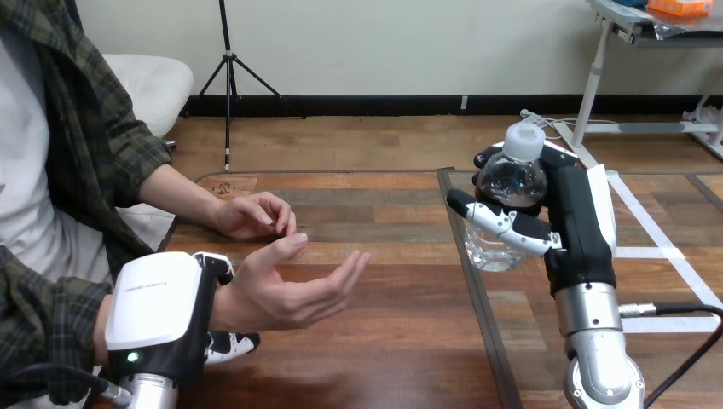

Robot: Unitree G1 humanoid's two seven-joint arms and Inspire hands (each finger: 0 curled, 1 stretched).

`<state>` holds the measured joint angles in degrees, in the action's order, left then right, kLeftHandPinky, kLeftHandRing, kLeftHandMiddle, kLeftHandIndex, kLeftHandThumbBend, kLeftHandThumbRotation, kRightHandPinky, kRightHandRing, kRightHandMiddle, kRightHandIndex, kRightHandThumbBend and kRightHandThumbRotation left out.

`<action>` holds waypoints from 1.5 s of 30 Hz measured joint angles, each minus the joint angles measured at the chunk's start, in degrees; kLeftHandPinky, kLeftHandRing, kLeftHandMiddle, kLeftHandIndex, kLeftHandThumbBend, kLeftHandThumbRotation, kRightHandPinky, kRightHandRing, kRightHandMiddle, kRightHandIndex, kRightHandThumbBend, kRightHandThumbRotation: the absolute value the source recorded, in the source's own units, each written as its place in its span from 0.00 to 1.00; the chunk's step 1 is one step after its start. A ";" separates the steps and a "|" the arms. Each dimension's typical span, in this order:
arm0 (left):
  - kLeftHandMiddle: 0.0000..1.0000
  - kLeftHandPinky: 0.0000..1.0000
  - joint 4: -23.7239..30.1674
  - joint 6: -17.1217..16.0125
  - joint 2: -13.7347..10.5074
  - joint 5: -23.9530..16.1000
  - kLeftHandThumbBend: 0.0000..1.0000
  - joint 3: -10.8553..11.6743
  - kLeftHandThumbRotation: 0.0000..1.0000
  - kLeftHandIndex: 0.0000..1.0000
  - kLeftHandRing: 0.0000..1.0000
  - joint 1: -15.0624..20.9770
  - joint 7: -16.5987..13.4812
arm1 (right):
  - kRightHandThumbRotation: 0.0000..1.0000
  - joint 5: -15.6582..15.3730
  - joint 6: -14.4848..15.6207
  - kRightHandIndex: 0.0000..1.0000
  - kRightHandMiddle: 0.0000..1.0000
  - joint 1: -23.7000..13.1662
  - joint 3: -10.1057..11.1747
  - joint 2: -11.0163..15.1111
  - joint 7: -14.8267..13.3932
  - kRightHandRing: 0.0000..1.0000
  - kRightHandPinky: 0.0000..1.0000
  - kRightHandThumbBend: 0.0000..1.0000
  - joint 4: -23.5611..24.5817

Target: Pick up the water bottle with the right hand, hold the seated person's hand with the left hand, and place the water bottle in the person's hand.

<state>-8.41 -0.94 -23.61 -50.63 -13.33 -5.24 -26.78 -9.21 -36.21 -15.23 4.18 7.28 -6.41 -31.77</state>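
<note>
The clear plastic water bottle (511, 179) is glossy, its white cap (524, 139) matt. The brown wooden counter (392, 341) looks smooth, satiny. The right robot hand (575, 230) pairs matt black plastic with glossy white shells.

This looks like a robot laboratory or test room, not a home. On the far left, a thin black tripod stand (228, 77) is on the brown plank floor (367, 141). On the right, the table top has white tape lines (648, 223). On the far right stands a grey work desk on white metal legs (596, 77), with white cables (546, 119) lying near its foot.
</note>
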 measured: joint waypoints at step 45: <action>0.25 0.17 5.39 -5.36 0.21 -2.27 0.84 -1.83 0.00 0.25 0.20 -2.06 -0.95 | 0.00 2.69 -1.01 0.48 0.45 -1.28 -2.23 -0.55 4.70 0.38 0.33 0.68 -0.22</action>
<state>-3.02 -6.30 -23.40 -52.90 -15.16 -7.30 -27.74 -6.52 -37.22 -16.51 1.95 6.73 -1.71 -31.99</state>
